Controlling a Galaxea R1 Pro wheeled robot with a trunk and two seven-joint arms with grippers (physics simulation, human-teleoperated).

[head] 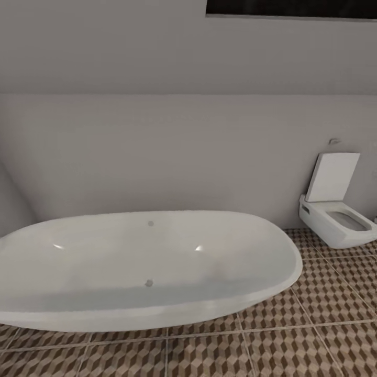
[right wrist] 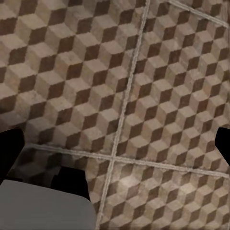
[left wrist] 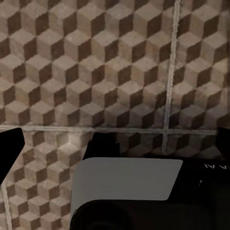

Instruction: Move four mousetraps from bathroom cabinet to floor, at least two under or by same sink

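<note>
Left gripper [left wrist: 115,143] pointing down at bathroom floor [left wrist: 96,72]; dark finger tips showing far apart at both edges, so standing wide, holding nothing.

Right gripper [right wrist: 115,143] doing same over tiles, wide and bare.

Farther out, head view: white bathtub [head: 141,267] sitting ahead, toilet [head: 337,217] beyond, right side.

Mousetraps, cabinet, sink lying somewhere off camera (robot probably needing turn first). Cannot tell which arm nearer.

The left gripper [left wrist: 115,143] is seen with dark fingertips [left wrist: 9,148] spread wide, nothing between. The right gripper [right wrist: 115,143] is likewise held apart, pointed downward.
</note>
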